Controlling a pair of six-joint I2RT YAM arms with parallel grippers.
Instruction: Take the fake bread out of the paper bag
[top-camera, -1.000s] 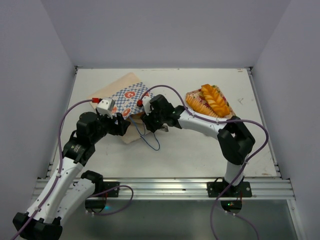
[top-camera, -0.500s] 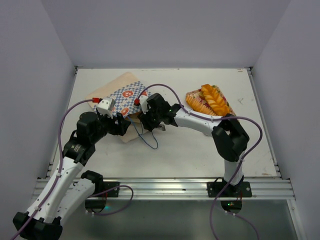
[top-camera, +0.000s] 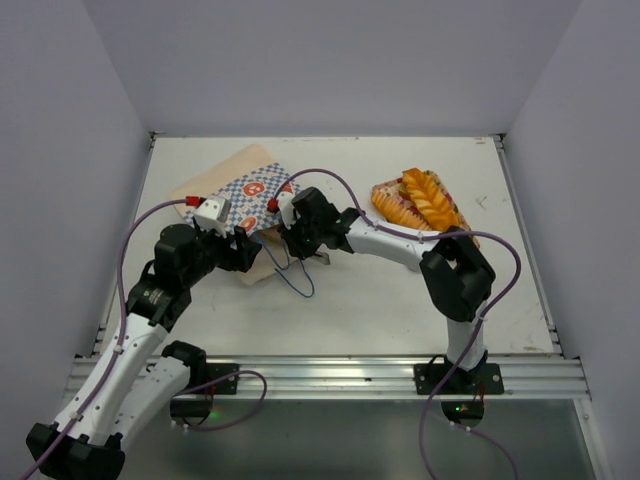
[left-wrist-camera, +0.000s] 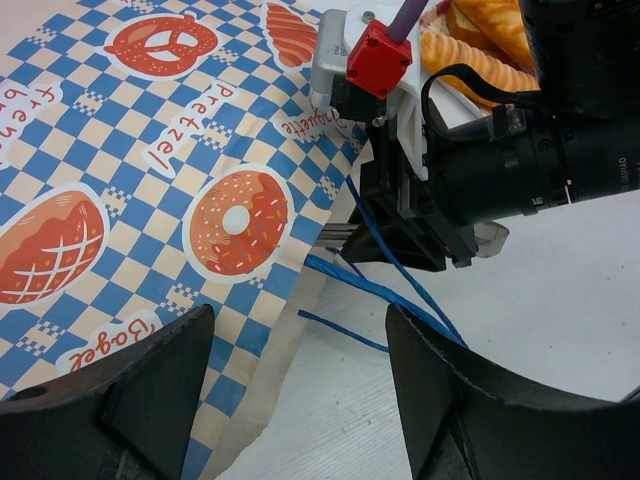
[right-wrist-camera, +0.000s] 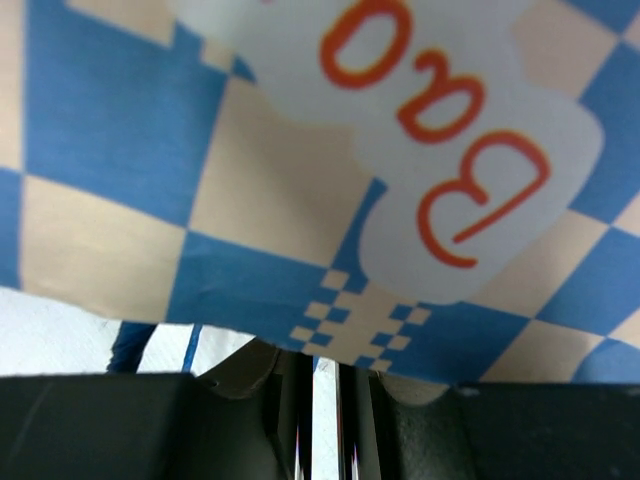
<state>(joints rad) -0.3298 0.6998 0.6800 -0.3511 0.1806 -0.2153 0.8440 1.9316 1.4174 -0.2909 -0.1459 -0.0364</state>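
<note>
Top external view shows the paper bag (top-camera: 245, 190) lying open on the counter (top-camera: 400, 300), with its blue cord handles (top-camera: 297, 280) spilling onto the counter at the near edge. The left claw (left-wrist-camera: 297, 325) hovers over this edge with its fingers spread wide, gripping nothing. The right claw (top-camera: 288, 240) is at the bag's mouth with its fingers almost together; if paper is pinched between them, I cannot tell. The fake bread (top-camera: 425, 198) lies on a pink tray (top-camera: 392, 212), to the right of the bag and apart from it.
</note>
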